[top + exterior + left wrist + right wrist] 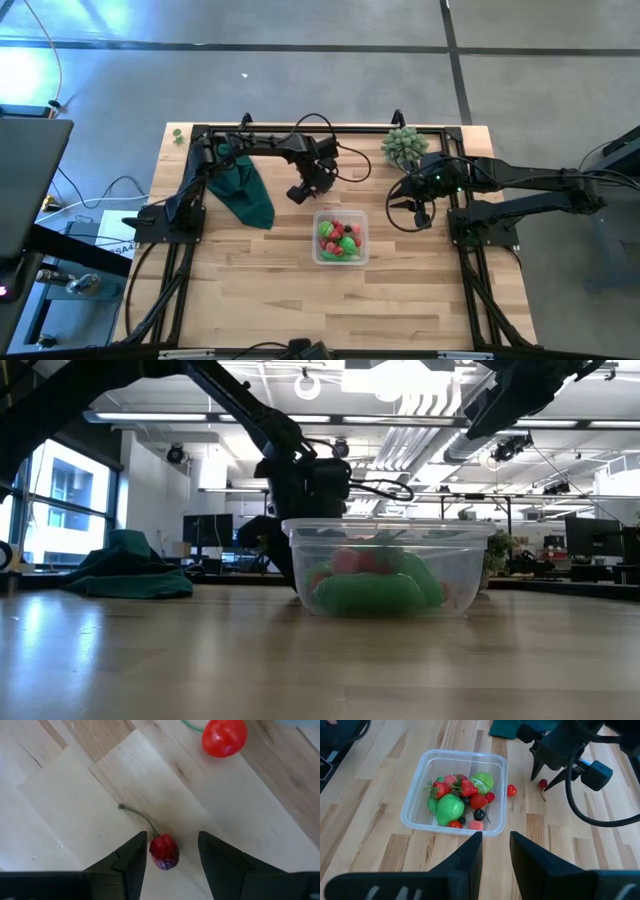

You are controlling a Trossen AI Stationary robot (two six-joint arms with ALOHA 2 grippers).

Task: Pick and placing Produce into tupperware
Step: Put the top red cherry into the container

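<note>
Now the left gripper (172,852) hangs low over the wood, fingers (127,860) parted, a small dark red cherry (163,852) with a thin stem lying on the table (260,290) right between the tips, not pinched. Just beyond it sits a rounder, brighter red piece (224,737), loose on the boards, near the tupperware (422,770). The clear, round-cornered tub stands mid-table, just beside the left gripper, and it's well stocked: three shiny green pieces (450,809), strawberries (468,788), a couple of dark berries (479,814), a pink bit and small red ones. Seen from table height, the see-through walls show a green mass with red on top. The right gripper (495,847) waits off to the tub's right, raised, fingers slightly apart and holding nothing. A dark green cloth (243,190) lies on the left side and a spiky pale plant (404,146) stands at the far edge.
</note>
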